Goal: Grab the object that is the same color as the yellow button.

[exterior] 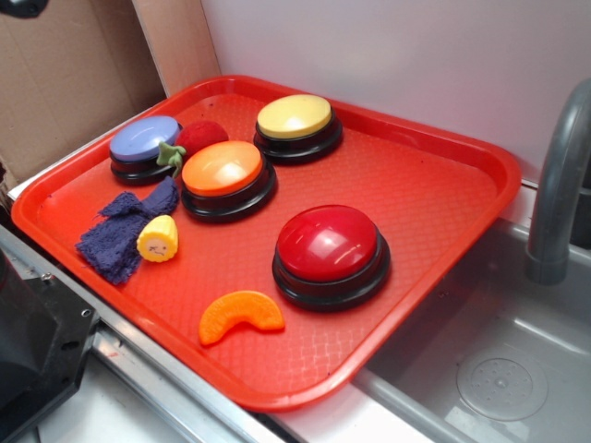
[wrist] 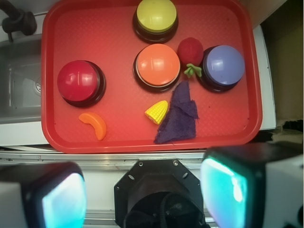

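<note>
Lying on its side on a red tray (exterior: pixel 443 175), the small yellow toy corn cob (exterior: pixel 158 238) shows a tiny face on its pale end in the exterior view. It touches a crumpled purple cloth (exterior: pixel 120 231), which spreads beside it toward the tray's edge. Just beyond the corn cob sits an orange-topped button (exterior: pixel 224 175) on a black base. Farther past that one, near the tray's far rim, stands the yellow button (exterior: pixel 295 125), well apart from the corn cob. A blue button (exterior: pixel 143 148) sits beyond the cloth, with a red toy strawberry (exterior: pixel 199 137) tucked between it and the orange-topped button. A large red button (exterior: pixel 330 254) stands to the other side of the corn cob, and an orange crescent slice (exterior: pixel 238 314) lies near the tray's front rim. A grey sink (exterior: pixel 499 369) adjoins the tray.

The hand (wrist: pixel 142 190) hangs above the counter's near edge, short of the tray, its two fingers (wrist: pixel 225 185) spread wide apart and holding nothing.
</note>
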`<action>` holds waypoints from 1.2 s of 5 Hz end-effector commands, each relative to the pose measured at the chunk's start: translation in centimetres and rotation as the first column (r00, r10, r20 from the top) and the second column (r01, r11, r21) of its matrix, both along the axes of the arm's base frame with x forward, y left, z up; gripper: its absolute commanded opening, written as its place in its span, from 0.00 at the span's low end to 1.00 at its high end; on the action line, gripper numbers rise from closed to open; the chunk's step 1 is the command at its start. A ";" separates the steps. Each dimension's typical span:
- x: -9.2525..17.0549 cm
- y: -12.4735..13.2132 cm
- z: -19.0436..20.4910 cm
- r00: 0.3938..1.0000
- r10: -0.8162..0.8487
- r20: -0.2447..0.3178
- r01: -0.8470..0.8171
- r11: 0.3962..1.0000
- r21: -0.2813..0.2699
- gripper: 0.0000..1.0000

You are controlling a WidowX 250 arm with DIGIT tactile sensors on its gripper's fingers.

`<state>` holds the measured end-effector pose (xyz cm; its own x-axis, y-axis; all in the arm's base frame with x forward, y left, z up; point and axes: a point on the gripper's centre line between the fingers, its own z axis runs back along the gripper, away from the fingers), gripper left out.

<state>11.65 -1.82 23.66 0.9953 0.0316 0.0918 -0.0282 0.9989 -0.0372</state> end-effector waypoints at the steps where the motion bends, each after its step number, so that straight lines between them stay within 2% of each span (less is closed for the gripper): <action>1: 0.0 0.0 0.0 1.000 0.000 0.000 0.000 1.000 0.000 1.00; 3: 1.7 1.5 -3.7 0.998 0.053 0.019 -0.053 0.999 0.007 1.00; 4: 2.8 2.7 -6.7 0.993 0.116 -0.008 -0.116 0.992 -0.043 1.00; 5: 3.8 3.8 -9.5 0.981 0.192 -0.012 -0.193 0.981 -0.022 1.00; 6: 4.5 4.5 -11.4 0.973 0.231 0.015 -0.231 0.973 -0.008 1.00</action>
